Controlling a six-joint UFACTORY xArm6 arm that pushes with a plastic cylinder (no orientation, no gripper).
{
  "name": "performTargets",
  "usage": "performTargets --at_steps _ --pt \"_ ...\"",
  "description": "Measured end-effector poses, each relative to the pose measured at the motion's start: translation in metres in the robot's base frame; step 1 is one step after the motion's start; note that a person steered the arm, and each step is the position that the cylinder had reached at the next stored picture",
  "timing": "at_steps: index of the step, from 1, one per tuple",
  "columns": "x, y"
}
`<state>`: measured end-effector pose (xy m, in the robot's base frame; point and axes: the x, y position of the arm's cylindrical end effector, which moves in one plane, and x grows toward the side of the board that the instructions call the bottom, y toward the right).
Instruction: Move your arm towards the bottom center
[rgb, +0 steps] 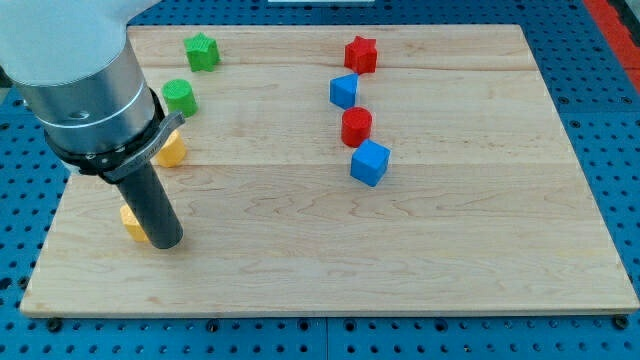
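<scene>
My tip (166, 243) rests on the wooden board (400, 250) at the view's lower left. It touches a yellow block (131, 223) that is partly hidden behind the rod. A second yellow block (171, 151) lies just above, partly under the arm's grey body. A green cylinder (179, 97) and a green star (201, 51) sit at the upper left. A red star (360, 54), a blue block (344, 91), a red cylinder (356, 127) and a blue cube (369, 163) form a column right of centre.
The board lies on a blue perforated table (610, 120). The arm's large grey body (75, 80) covers the board's upper left corner.
</scene>
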<state>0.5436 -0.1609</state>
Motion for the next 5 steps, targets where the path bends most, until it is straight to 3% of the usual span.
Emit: performTargets --at_steps 5 --pt "-0.0002 0.0046"
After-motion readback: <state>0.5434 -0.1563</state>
